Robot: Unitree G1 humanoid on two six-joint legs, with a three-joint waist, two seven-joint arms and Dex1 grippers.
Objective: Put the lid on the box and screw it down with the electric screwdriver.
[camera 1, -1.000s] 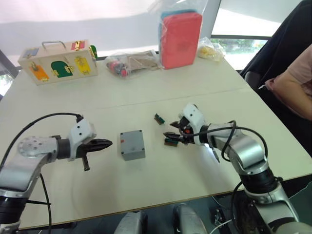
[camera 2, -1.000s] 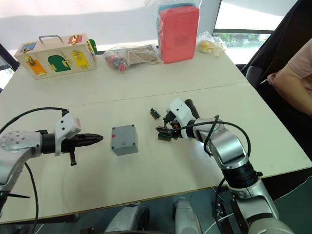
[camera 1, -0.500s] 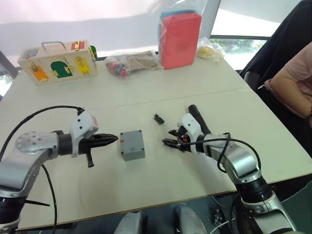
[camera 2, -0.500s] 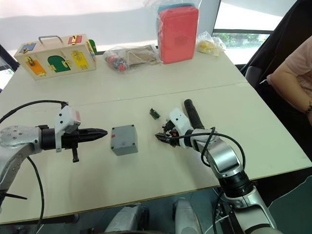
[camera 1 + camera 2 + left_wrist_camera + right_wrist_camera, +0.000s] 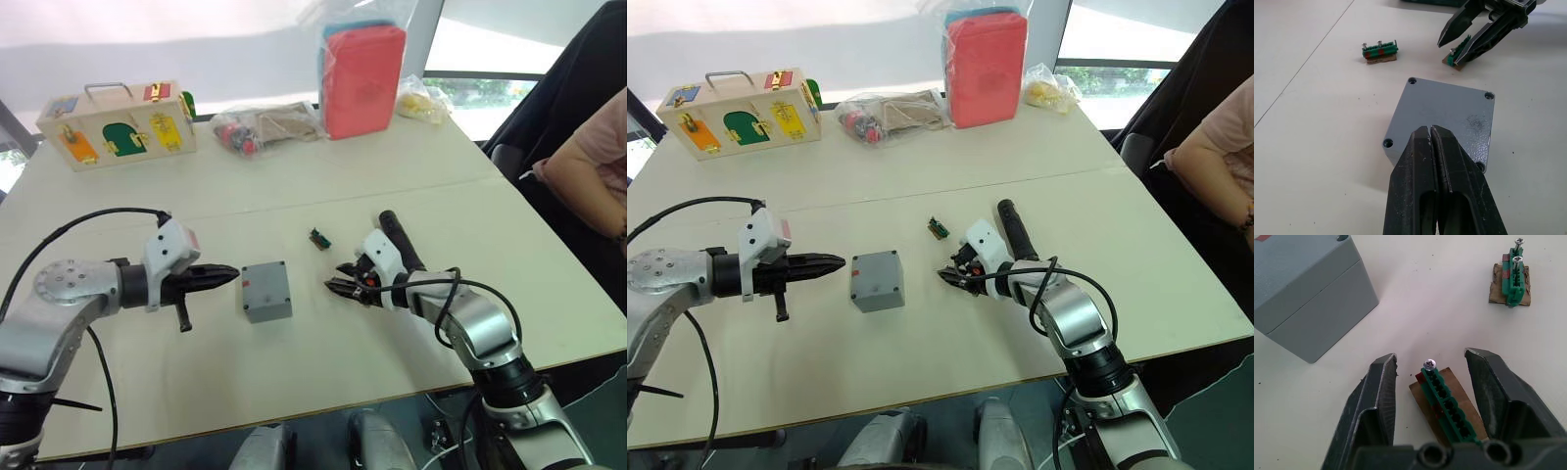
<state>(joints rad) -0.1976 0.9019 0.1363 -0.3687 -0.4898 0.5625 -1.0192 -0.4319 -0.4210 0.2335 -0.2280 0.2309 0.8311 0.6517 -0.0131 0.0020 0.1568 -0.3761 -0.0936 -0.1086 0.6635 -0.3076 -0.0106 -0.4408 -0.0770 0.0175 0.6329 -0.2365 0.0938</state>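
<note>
Since a second ago, brought the left gripper (image 5: pixel 231 272), fingers pressed together, up just beside the box (image 5: pixel 265 291), sitting mid-table with the lid (image 5: pixel 1444 117) already on. Lowered the right gripper (image 5: pixel 335 279) to the tabletop, spread either side of a green screw strip (image 5: pixel 1447 404). Probably means fetching screws next, with what looks like the electric screwdriver (image 5: pixel 397 238) lying untouched just behind that wrist

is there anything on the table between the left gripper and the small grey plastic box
Nothing visible. The left gripper, fingers shut, points at the small grey plastic box across a bare strip of table. The green screw holders lie on the box's far side, by the right gripper.
</note>
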